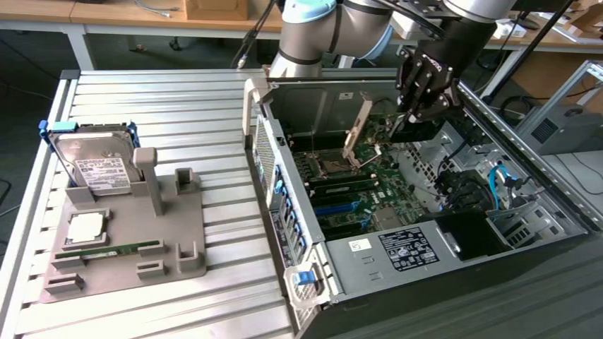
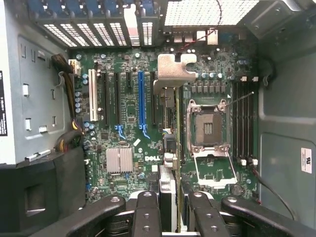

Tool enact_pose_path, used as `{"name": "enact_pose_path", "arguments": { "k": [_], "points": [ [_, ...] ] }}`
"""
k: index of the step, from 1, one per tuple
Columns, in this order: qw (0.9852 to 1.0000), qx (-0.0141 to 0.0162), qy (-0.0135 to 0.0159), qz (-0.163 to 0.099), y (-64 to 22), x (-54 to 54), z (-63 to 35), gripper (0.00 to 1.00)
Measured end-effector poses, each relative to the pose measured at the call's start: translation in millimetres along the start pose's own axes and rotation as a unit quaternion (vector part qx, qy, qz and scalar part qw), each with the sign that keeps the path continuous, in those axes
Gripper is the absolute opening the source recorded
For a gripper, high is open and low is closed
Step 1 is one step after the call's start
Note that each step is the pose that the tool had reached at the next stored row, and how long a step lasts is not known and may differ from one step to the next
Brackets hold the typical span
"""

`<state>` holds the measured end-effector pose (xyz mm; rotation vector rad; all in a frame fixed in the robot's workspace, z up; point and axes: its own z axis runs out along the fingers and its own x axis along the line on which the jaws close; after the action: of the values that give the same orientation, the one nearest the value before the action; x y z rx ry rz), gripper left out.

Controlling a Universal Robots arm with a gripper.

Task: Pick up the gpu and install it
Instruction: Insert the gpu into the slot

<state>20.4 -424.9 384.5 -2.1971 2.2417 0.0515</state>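
Observation:
The gpu (image 1: 407, 131) hangs edge-down inside the open computer case (image 1: 527, 176), above the motherboard (image 1: 354, 191). Its pale bracket strip (image 1: 356, 128) points down at the end toward the case's rear wall. My gripper (image 1: 426, 106) is shut on the card's top edge. In the wrist view the gpu (image 2: 170, 190) runs edge-on between my fingers (image 2: 146, 210), and its bracket (image 2: 174, 71) shows at the far end. The card hovers between the blue expansion slot (image 2: 141, 101) and the CPU socket (image 2: 207, 129), apart from the board.
A grey fixture (image 1: 132, 240) on the slatted table at the exterior view's left holds a hard drive (image 1: 94, 168), a memory stick (image 1: 113, 251) and a silver chip (image 1: 85, 226). Case walls, cables (image 1: 499, 180) and a grey power supply (image 1: 405, 247) surround the motherboard.

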Motion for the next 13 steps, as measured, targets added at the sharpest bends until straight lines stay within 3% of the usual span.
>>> {"name": "enact_pose_path", "arguments": {
  "k": [7, 13],
  "points": [
    [0.9997, -0.0006, 0.0005, -0.024, 0.0, 0.0, 0.0, 0.27],
    [0.9996, -0.0007, 0.0006, -0.029, 0.0, 0.0, 0.0, 0.27]
  ]
}}
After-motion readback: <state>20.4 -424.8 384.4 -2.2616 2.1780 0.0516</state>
